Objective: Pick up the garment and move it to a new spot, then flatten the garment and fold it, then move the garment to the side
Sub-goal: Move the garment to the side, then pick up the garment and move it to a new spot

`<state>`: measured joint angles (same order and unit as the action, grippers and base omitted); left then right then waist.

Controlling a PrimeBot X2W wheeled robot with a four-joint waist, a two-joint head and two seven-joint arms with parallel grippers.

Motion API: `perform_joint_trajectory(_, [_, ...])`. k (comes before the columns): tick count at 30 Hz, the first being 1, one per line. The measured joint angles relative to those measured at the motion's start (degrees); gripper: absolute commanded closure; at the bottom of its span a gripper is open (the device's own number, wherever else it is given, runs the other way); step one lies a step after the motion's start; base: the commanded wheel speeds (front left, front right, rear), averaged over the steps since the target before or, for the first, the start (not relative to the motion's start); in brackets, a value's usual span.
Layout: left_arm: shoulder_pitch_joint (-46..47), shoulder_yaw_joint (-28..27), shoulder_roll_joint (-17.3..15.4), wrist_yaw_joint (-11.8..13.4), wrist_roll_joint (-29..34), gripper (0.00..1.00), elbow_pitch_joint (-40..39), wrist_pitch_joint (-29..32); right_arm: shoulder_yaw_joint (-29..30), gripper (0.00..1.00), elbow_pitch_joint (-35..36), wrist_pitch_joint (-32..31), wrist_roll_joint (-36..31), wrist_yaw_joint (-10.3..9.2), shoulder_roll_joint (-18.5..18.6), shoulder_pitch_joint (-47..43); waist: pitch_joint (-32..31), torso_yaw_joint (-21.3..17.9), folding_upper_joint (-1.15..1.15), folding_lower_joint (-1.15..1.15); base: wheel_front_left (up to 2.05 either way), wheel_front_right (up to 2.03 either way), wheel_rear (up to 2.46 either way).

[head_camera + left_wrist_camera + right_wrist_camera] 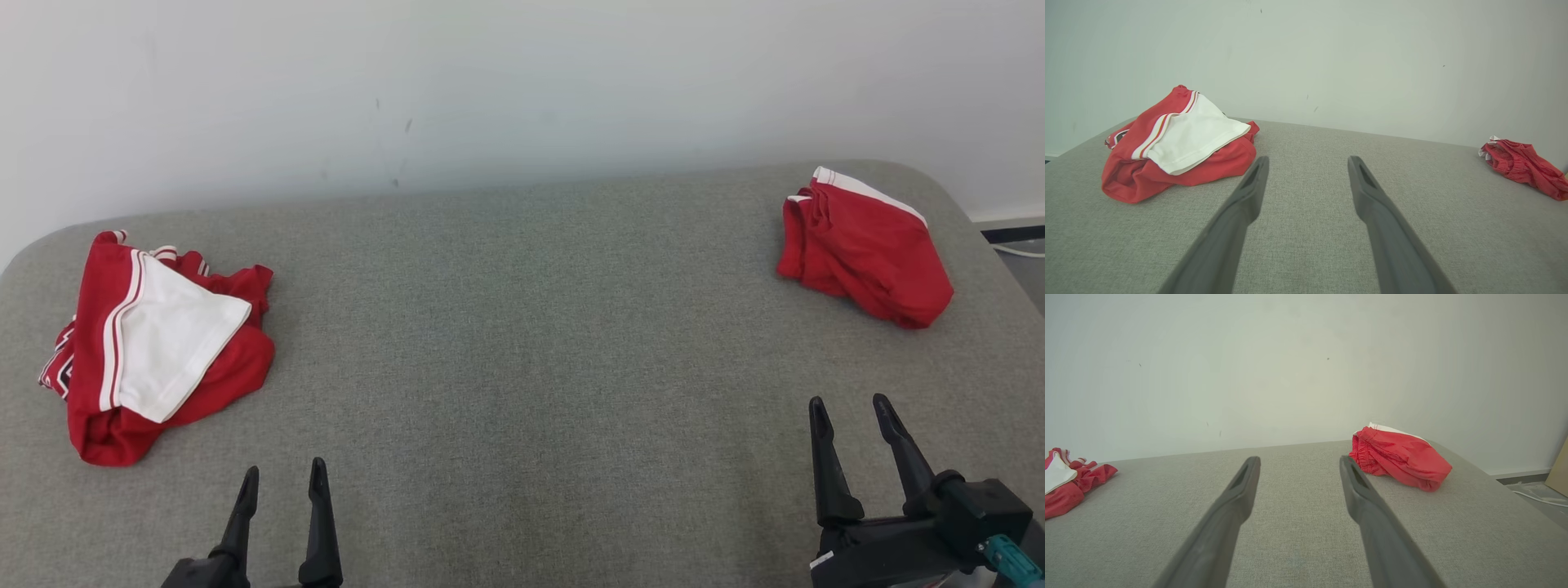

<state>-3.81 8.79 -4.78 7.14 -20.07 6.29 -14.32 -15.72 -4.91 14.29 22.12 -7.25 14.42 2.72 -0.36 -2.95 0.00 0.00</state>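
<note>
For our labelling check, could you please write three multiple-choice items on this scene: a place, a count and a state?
1. Where on the grey padded surface does the crumpled red-and-white garment lie?
A. robot's left
B. robot's right
C. centre

2. How many garments lie on the surface?
A. one
B. two
C. four

3. What state is the left gripper in?
A. shut on cloth
B. open, empty
C. shut, empty

Answers: 1 A, it lies at the head view's left; 2 B, it plus the red shorts; 3 B, fingers apart over bare surface.
</note>
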Motion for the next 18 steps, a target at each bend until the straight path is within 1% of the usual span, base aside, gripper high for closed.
perform_joint_trajectory(12, [0.1,-0.2,0.4,0.0,0.4,0.00,0.1,0.0,0.9,0.00,0.7,0.0,-1.0,0.00,-0.7,-0.6,0.0,0.4,0.00,0.00,0.00,0.00,0.00])
perform_joint_trajectory(18, [1.4,0.2,0.7,0.0,0.5,0.00,0.3,0.0,2.4,0.00,1.1,0.0,-1.3,-0.05,-0.6,-1.4,-0.1,1.5,0.00,0.00,0.00,0.00,0.00])
